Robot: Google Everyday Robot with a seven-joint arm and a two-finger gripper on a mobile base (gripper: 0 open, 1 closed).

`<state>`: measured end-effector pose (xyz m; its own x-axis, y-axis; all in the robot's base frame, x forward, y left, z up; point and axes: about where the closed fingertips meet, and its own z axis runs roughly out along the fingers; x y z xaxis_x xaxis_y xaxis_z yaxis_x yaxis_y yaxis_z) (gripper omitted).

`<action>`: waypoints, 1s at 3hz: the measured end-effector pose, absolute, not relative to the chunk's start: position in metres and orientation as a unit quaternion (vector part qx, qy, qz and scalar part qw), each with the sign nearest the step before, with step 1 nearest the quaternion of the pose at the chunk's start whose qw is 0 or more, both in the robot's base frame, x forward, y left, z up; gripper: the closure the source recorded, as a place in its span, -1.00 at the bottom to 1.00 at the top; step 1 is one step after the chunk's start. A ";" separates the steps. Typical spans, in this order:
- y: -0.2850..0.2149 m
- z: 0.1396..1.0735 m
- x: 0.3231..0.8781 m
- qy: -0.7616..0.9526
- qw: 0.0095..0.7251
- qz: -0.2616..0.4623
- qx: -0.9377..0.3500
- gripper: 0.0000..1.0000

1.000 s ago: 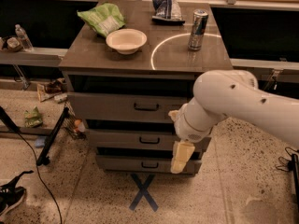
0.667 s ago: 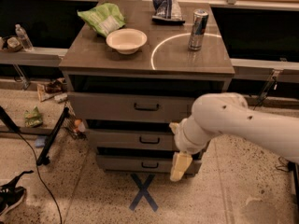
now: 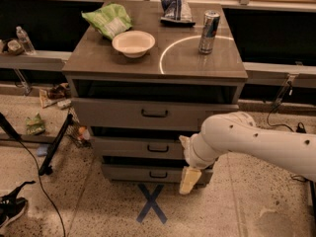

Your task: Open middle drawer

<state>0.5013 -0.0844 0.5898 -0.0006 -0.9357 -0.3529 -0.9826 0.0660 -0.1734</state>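
Observation:
The middle drawer is a grey-brown flat front with a small dark loop handle at its centre. It sits between the taller top drawer and the bottom drawer. A dark gap shows above each front. My gripper is cream-coloured and hangs downward at the end of the white arm. It is in front of the right end of the bottom drawer, below and to the right of the middle drawer's handle. The arm covers the right end of the middle drawer.
On the cabinet top stand a white bowl, a green chip bag, a blue bag and a can. A blue X marks the floor in front. Cables and a black stand lie to the left.
The white arm has dropped lower and shifted slightly left, uncovering the top drawer's right side. The gripper has sunk a little toward the floor. The drawers have not moved.

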 end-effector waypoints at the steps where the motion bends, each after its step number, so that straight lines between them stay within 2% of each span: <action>1: -0.093 0.555 0.511 0.716 0.191 0.063 -0.669 -1.00; 3: -0.111 0.496 0.544 0.690 0.213 0.026 -0.691 -1.00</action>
<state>0.5445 -0.1105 0.4958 0.0469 -0.9430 -0.3295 -0.9650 0.0425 -0.2589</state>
